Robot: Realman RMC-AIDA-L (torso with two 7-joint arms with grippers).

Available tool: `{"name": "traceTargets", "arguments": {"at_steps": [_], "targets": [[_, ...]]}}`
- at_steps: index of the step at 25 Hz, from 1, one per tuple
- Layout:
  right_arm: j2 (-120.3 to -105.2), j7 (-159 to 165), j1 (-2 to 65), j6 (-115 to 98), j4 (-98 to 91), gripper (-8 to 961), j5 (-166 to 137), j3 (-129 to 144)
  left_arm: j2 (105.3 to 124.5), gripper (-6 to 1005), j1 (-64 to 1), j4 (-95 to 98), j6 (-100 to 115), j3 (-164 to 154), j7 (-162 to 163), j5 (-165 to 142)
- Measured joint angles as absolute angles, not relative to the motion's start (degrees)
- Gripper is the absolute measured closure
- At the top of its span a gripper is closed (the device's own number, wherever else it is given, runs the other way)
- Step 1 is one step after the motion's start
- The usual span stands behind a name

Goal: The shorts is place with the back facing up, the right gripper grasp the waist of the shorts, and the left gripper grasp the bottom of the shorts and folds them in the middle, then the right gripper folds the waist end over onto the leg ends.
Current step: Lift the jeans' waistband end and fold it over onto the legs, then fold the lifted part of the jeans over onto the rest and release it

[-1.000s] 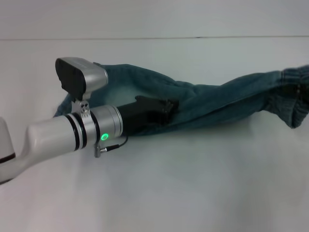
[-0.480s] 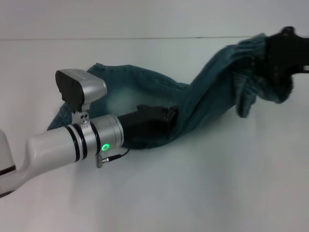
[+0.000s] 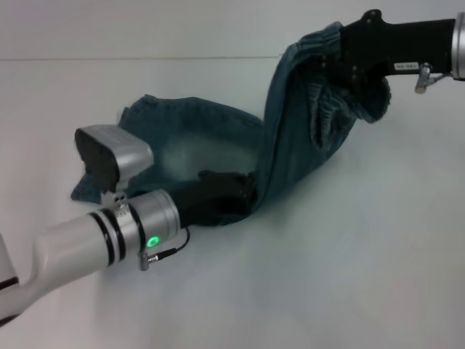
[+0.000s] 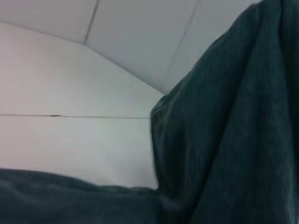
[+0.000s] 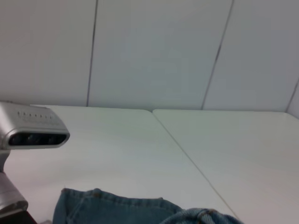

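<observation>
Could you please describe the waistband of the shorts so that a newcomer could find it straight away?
Start at the white table and find the denim shorts, which rise towards the robot's right. At their raised end, the right gripper holds the waistband; unlike the smooth denim below, it is gathered and ruffled.

The shorts (image 3: 218, 138) are soft, faded matte denim with a ribbed, gathered waistband, lying on a smooth matte white counter (image 3: 327, 276), while the left hand (image 3: 243, 190) and right hand (image 3: 341, 62) are dull black metal on satiny silver wrists.
</observation>
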State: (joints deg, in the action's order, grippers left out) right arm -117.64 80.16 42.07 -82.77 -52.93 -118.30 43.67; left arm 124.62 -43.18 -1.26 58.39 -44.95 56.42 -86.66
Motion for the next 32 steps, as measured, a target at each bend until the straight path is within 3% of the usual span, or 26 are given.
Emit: {"name": "traceTargets", "arguments": {"at_steps": [3,9,15,21,24,32], "targets": [[-117.19,80.6,43.7,-82.8,-51.6,892,-118.3,45.4,124.57,999,-39.5,2.8,58.9,-43.6,55.9,-86.7],[-117.15,81.0,47.4,-81.3,-50.1,892,-120.1,50.2,124.19,998,-26.1,22.1,63.4,-38.0,57.6,-86.7],[-117.74,80.5,55.2,-77.1,-44.6,893,-125.0,55.6,124.23,999,-17.1,33.0,71.1,-32.9,58.2,-86.7],[-119.28,77.0,65.5,-70.7,-36.9,893,-127.7,62.7,124.31,999,-13.0,34.6,75.3,-29.8,58.3,-87.1],[-120.39,74.4,74.0,-66.7,-26.8,893,-127.8,69.3,124.39,999,-11.6,35.0,77.3,-29.6,58.9,-87.2],[-121.47,79.3,76.7,-59.1,-23.7,888,-121.6,89.1,124.38,998,-9.8,35.0,78.8,-29.0,60.3,-87.3]]}}
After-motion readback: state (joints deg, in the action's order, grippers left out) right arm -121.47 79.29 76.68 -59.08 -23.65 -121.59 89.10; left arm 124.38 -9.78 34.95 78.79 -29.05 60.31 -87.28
